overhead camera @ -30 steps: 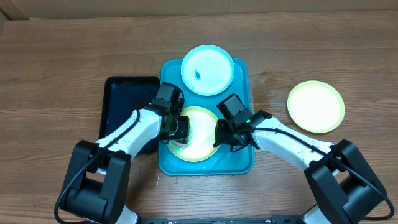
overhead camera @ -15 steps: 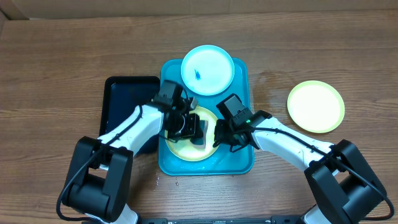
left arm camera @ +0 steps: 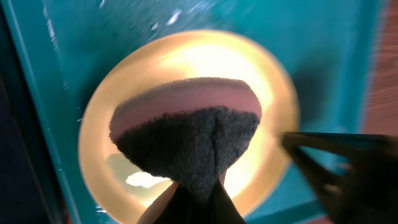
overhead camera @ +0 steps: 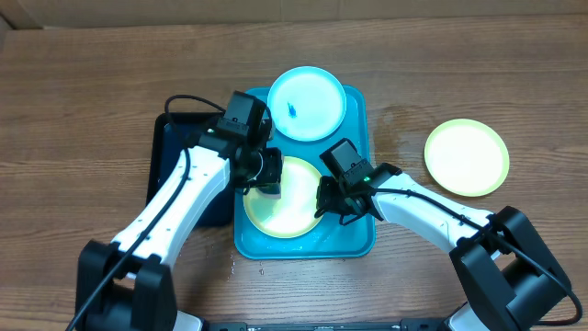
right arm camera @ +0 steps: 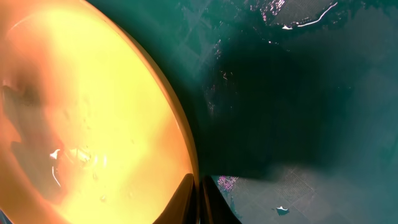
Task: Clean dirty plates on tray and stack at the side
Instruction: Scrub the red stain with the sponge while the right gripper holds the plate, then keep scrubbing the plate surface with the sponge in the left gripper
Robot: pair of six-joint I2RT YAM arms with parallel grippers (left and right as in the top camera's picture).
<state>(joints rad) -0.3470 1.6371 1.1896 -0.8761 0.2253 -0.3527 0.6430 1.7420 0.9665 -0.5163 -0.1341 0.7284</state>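
A lime-green plate [overhead camera: 292, 204] lies in the near half of the turquoise tray [overhead camera: 358, 234]. My right gripper [overhead camera: 323, 204] is shut on its right rim; the wrist view shows the closed fingertips [right arm camera: 198, 198] pinching the plate [right arm camera: 81, 112] edge. My left gripper [overhead camera: 267, 176] is shut on a sponge [left arm camera: 189, 140], pink on top and dark below, over the plate's [left arm camera: 186, 53] far-left part. The sponge is held clear above the plate. A light-blue plate [overhead camera: 307, 103] with a blue smear sits at the tray's far end. Another green plate [overhead camera: 466, 157] lies on the table at the right.
A black tray [overhead camera: 184, 152] lies against the turquoise tray's left side, under my left arm. Water drops glisten on the tray floor [right arm camera: 298, 93]. The wooden table [overhead camera: 83, 101] surrounds everything. My right arm's fingers show dark at the right of the left wrist view.
My left gripper swept the sponge rightwards to the middle of the green plate, then drew back up over its far-left part. The right gripper kept its hold on the rim.
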